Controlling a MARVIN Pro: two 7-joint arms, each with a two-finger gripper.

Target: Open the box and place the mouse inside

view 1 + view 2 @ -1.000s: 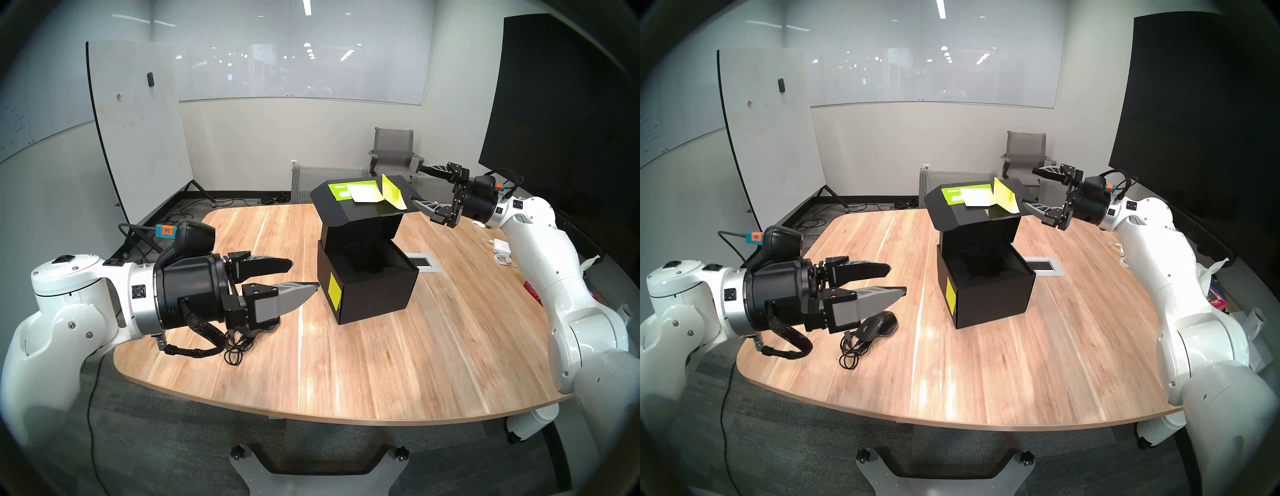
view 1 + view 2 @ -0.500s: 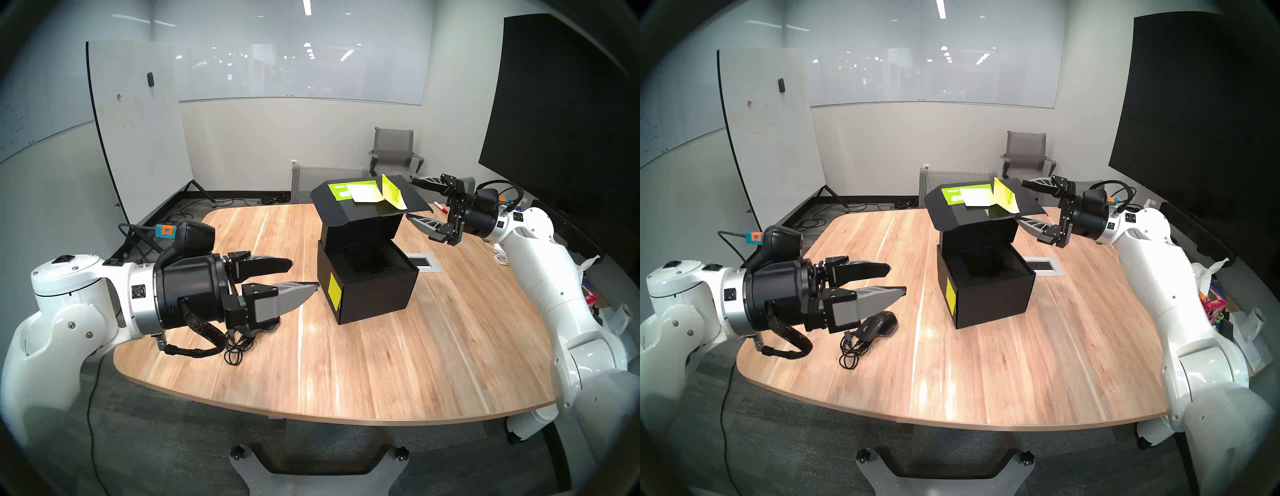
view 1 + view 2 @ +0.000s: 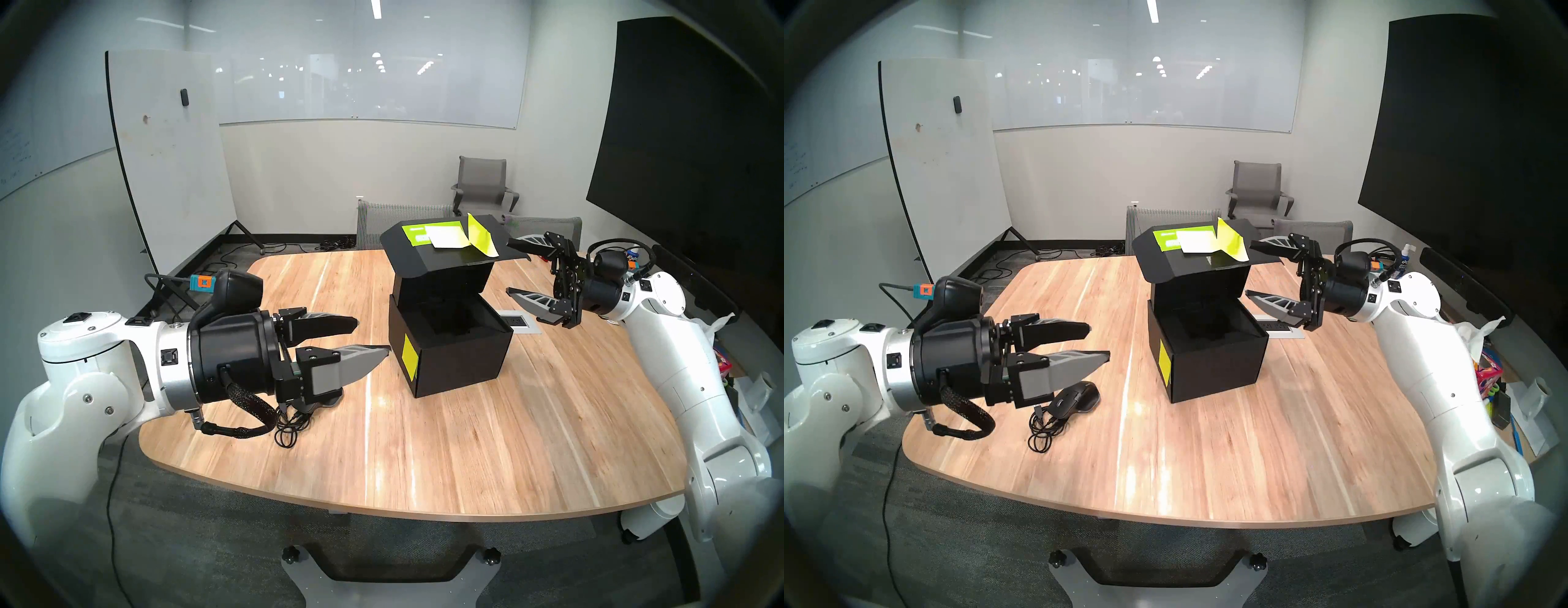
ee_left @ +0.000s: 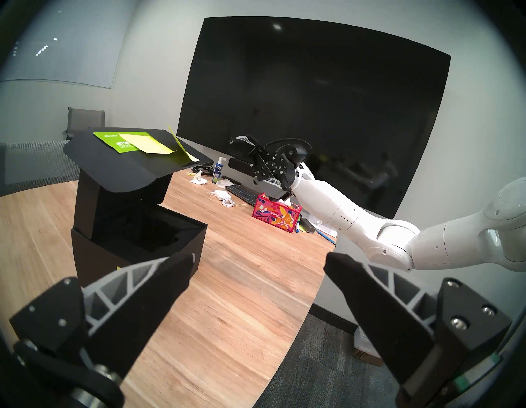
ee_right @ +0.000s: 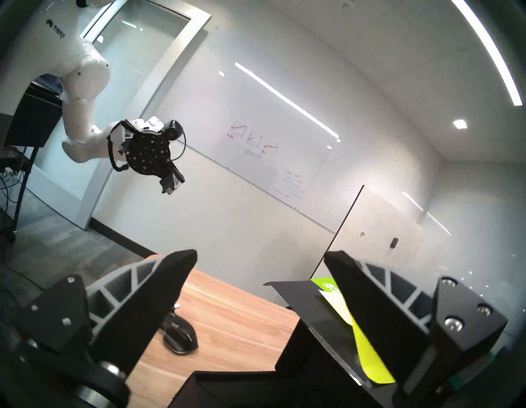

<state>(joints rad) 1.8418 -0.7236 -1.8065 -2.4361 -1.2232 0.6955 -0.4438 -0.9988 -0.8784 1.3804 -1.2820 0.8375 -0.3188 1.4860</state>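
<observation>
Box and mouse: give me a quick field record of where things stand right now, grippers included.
box: black box upright mid-table, lid raised, interior open
inside box: black insert, no mouse in it
mouse: black mouse on the table near the left edge, coiled cable beside it
left gripper: left gripper open, empty, above the mouse, not touching
right gripper: right gripper open, empty, at the lid's right edge
step left: pick up mouse, place in box

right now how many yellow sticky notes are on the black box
2. One sticky note is stuck flat on the box side wall facing the left arm. The other curls up on the raised lid, beside the cream sheet. Far sides are hidden.
</observation>
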